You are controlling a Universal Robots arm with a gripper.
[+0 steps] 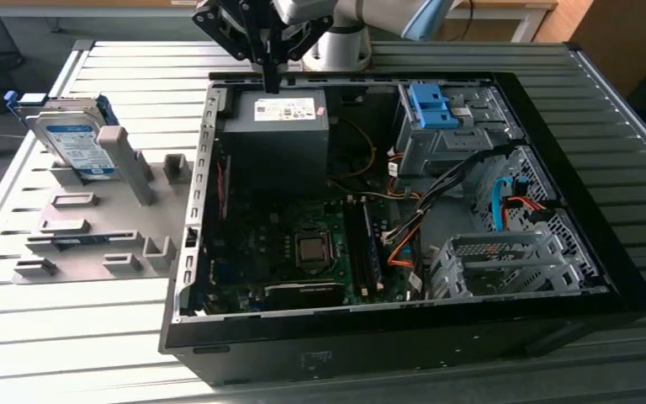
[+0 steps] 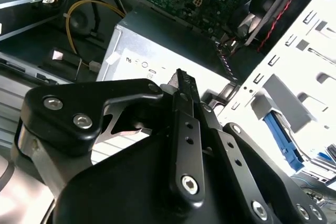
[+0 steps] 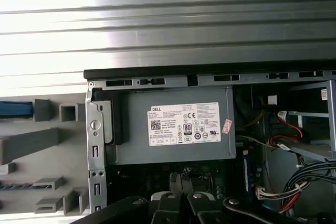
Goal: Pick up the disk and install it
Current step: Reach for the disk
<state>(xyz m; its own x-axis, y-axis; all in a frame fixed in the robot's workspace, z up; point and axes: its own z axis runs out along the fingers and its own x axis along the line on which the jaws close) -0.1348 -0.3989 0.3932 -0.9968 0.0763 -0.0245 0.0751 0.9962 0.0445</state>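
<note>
Black hand (image 1: 269,84) closed, empty.

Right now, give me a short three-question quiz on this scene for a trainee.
1. True or false: the tool holds the disk.
2. Which grey box inside the computer case is the tool nearest?
3. Where does the disk stand? A, in the grey fixture on the exterior view's left; B, inside the computer case; C, in the tool.
Key: 1 false; 2 the power supply; 3 A.
</note>
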